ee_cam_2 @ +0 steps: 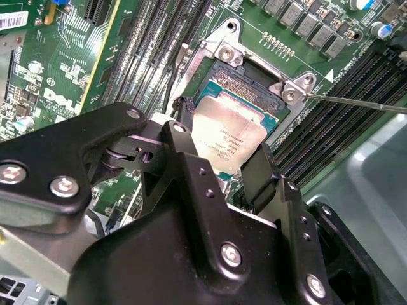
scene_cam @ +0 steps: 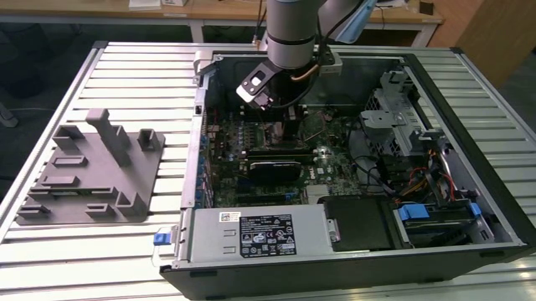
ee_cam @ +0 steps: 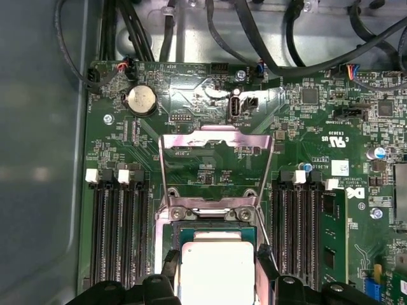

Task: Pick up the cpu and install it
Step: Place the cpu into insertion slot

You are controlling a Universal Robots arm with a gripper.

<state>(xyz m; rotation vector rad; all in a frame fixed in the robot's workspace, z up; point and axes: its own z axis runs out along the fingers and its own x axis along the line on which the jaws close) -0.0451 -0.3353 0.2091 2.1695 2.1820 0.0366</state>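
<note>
Cpu [ee_cam_2: 232, 136] work happens inside an open computer case [scene_cam: 335, 279] lying on its side on a slatted table [scene_cam: 125, 75]. The arm [scene_cam: 289, 37] reaches down into the case over the green motherboard [scene_cam: 335, 163].

In both wrist views the socket [ee_cam: 210, 222] sits between banks of memory slots [ee_cam: 117, 229]. Its metal flap [ee_cam: 216, 146] is swung open, away from the gripper.

The gripper [ee_cam_2: 222, 136] is clenched on the cpu. Its black fingers [ee_cam_2: 257, 175] press two opposite edges, and the chip [ee_cam: 216, 270] sits directly over the socket.

The cpu lies flat with its silver top up towards the cameras. It looks nearly square, so no long axis can be picked out.

In the second wrist view a strip of socket contacts [ee_cam_2: 245, 82] is bare beyond its far edge. The gripper body covers its near edge, and the first wrist view cuts that edge off. I cannot tell whether it is seated or held just above.
</note>
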